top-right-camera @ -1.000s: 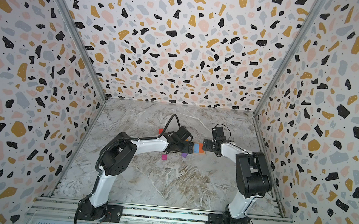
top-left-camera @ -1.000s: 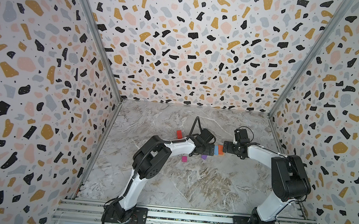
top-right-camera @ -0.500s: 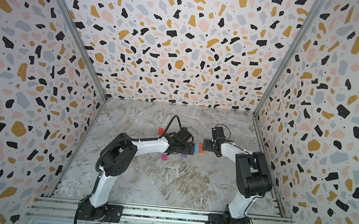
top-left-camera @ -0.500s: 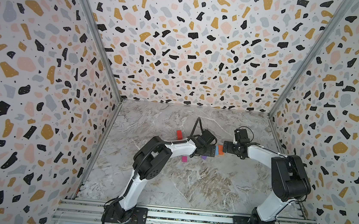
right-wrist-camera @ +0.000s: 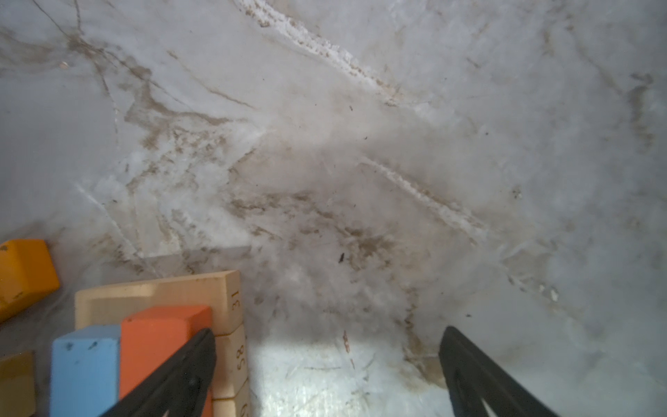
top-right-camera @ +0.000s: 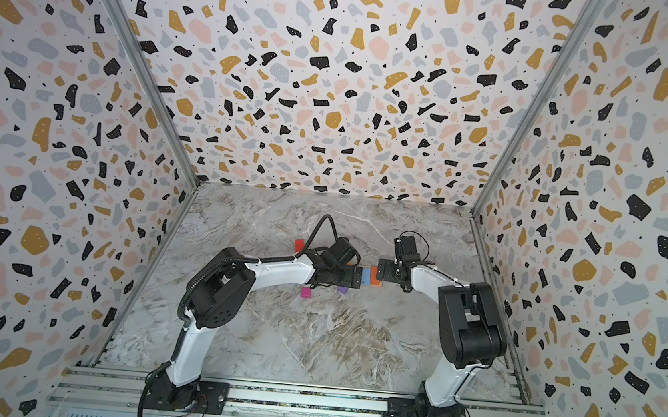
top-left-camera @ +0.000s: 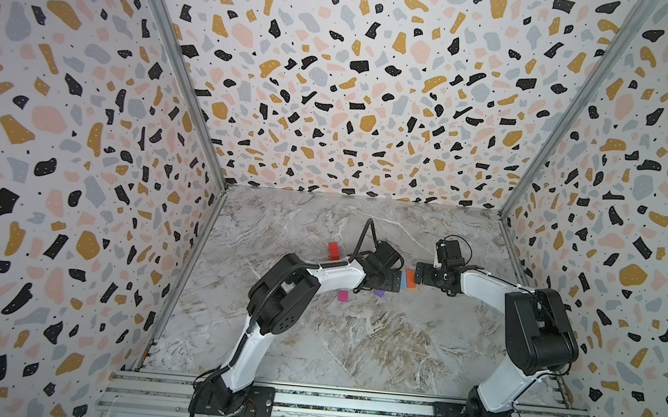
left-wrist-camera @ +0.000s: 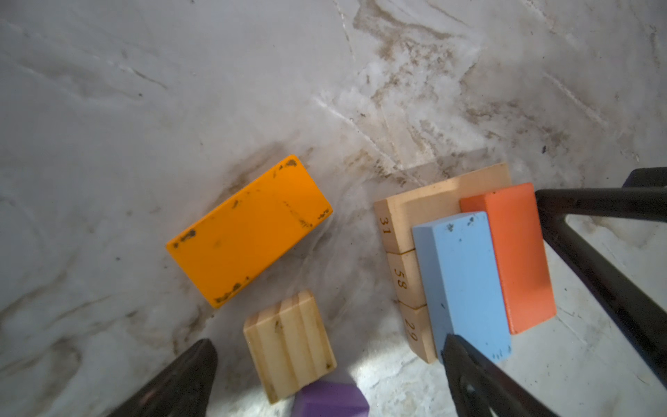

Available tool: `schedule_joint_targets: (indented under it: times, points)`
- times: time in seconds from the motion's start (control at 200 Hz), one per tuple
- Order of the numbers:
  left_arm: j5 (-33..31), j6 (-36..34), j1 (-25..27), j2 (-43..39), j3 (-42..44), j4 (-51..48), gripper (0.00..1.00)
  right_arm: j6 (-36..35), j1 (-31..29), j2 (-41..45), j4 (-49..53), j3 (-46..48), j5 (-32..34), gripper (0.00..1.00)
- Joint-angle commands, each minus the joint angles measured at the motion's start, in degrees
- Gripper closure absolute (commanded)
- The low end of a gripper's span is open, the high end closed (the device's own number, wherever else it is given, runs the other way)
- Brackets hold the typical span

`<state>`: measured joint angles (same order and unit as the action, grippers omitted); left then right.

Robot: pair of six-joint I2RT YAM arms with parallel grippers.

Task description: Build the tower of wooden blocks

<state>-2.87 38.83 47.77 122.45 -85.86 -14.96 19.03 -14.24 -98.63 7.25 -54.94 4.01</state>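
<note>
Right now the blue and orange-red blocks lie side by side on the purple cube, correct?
Not quite. The blue block and orange-red block do lie side by side, but on the tan bars, not on the purple cube, which sits apart from them. The left wrist view shows it.

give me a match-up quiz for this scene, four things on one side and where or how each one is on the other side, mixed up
Things
1. blue block
2. yellow-orange block
3. numbered plain bars
4. right gripper

Places or states
A. side by side on the table, bottom layer
B. open, nothing between its jaws
C. flat on the table, off to the side of the bars
D. on top of the bars, beside the orange-red block

Pairs: 1-D, 2-C, 3-A, 4-B
</note>
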Motion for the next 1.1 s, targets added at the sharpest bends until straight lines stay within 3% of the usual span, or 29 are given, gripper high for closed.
schedule_joint_targets:
  times: [0.0,0.541,1.096]
  points:
    - [1.58,1.16,0.74,0.46,1.05,-3.39,0.0,0.05,0.18,0.68,0.3,-1.28,-0.54,0.02]
    - [1.29,0.69,0.75,0.59,0.7,-3.68,0.0,0.12,0.18,0.62,0.69,-1.42,0.45,0.02]
    - [-2.1,-2.13,-0.65,0.55,-3.18,-7.5,0.0,0.75,0.62,6.47,2.77,-1.16,2.0,0.02]
